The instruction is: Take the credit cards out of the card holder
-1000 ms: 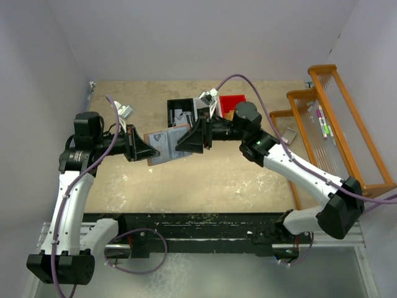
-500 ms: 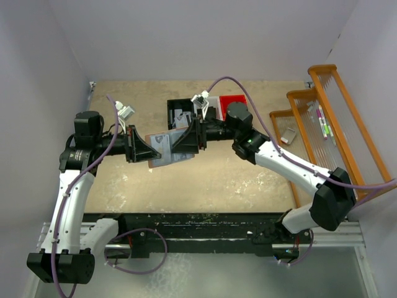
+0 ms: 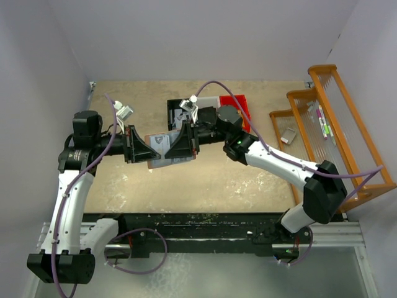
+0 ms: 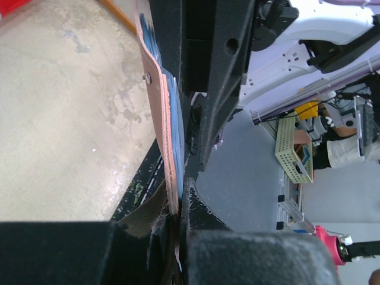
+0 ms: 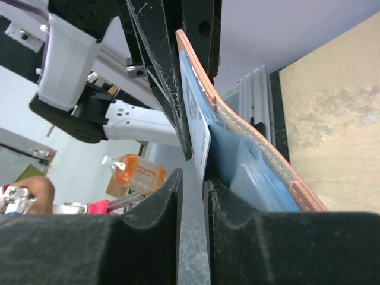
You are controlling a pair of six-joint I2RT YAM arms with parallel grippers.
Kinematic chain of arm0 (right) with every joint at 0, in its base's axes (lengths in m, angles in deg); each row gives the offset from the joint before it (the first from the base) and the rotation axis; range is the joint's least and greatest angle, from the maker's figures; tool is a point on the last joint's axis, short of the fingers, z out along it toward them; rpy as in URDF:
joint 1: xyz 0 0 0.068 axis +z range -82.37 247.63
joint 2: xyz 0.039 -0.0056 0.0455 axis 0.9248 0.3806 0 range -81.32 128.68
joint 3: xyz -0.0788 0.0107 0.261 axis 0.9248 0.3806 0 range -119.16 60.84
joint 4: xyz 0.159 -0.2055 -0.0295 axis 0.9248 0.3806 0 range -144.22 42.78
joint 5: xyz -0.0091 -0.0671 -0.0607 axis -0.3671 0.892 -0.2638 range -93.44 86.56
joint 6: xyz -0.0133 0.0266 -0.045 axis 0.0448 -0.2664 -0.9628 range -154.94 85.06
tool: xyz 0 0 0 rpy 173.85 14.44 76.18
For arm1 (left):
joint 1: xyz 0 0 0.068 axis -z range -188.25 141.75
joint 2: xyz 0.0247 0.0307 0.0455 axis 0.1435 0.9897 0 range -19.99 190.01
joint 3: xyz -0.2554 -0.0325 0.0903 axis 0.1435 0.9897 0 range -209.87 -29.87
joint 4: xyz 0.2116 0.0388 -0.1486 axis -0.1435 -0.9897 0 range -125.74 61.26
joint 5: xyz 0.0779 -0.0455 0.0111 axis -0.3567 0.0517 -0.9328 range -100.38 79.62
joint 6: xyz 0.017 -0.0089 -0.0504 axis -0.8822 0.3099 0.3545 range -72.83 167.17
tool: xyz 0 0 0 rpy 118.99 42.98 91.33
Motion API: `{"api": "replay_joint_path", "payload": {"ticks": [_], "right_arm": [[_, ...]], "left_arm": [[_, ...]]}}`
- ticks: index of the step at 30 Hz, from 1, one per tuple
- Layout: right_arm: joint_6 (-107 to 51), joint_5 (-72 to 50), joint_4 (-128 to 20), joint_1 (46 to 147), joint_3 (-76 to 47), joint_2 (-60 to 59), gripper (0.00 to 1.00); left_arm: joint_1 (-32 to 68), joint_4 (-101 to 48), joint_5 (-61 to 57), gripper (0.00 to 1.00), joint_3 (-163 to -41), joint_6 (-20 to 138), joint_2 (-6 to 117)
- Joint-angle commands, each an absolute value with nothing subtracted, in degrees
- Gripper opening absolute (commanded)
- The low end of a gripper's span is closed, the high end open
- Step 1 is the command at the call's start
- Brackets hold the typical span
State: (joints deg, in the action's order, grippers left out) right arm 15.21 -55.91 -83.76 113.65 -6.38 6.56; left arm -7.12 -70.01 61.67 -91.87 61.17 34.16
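Salmon card holder (image 3: 162, 153); card (image 5: 202, 141) print illegible.

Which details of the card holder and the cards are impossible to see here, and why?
- How many cards sit in the card holder: in the top view the left gripper and right gripper cover it; both wrist views show it edge-on.
- Face of the credit card: right wrist view, edge-on.
- Contents of the black box: top view, too small, partly covered.
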Motion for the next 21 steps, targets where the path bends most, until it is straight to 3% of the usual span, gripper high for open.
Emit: {"api": "replay_joint_path", "payload": {"ticks": [1,4,10,18,21], "right_arm": [[20.0,-59.8,-93.7,114.7,-6.4,5.4,0.19],[22.9,-61.4,-98.4,114.7,-5.0,4.7,0.16],[25.8,-62.0,-102.7,113.9,-4.5,4.1,0.25],[33.2,-59.6,-111.2,112.4,-3.6,5.0,0.24],[35.3,-59.0,-113.3,111.8,-3.2,5.4,0.17]], "left_arm": [[-6.8,-67.4,67.4,0.01,-95.0,61.4,33.5],[-6.8,-67.5,68.7,0.02,-95.0,61.5,33.5],[-6.8,-66.4,71.6,0.03,-95.2,62.8,33.2],[-6.8,-65.5,73.0,0.01,-95.3,64.0,32.7],[-6.8,-65.4,73.7,0.0,-95.5,64.2,32.6]]}}
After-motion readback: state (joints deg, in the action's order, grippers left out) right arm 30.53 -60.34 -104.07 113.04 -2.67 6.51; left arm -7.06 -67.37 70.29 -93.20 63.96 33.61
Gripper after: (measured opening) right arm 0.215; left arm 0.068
